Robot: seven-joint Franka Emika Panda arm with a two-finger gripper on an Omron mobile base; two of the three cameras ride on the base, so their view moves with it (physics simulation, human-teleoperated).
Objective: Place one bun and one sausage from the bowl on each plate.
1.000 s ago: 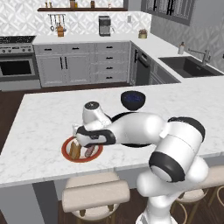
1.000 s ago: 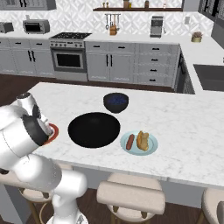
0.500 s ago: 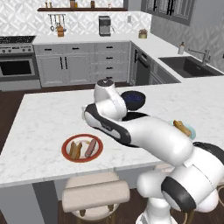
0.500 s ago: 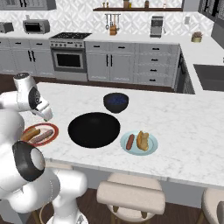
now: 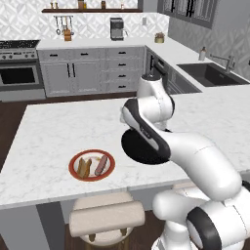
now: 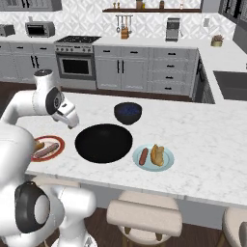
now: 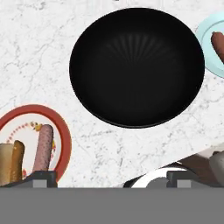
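Marble counter [image 6: 202,144]: black bowl [image 6: 103,143] sits btwn plates. Bun [image 5: 84,167] + sausage [image 5: 101,166] are laid parallel on red-rimmed plate [image 5: 92,165], long axes running front-to-back. Gripper [image 7: 111,177] is spread open, nothing held.

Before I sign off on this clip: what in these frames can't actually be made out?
- Black bowl, left base view: the arm covers most of it.
- Pale blue plate, hand view: cut by the right edge; only part of its sausage shows.
- Bun on the red-rimmed plate, hand view: cut by the left edge.
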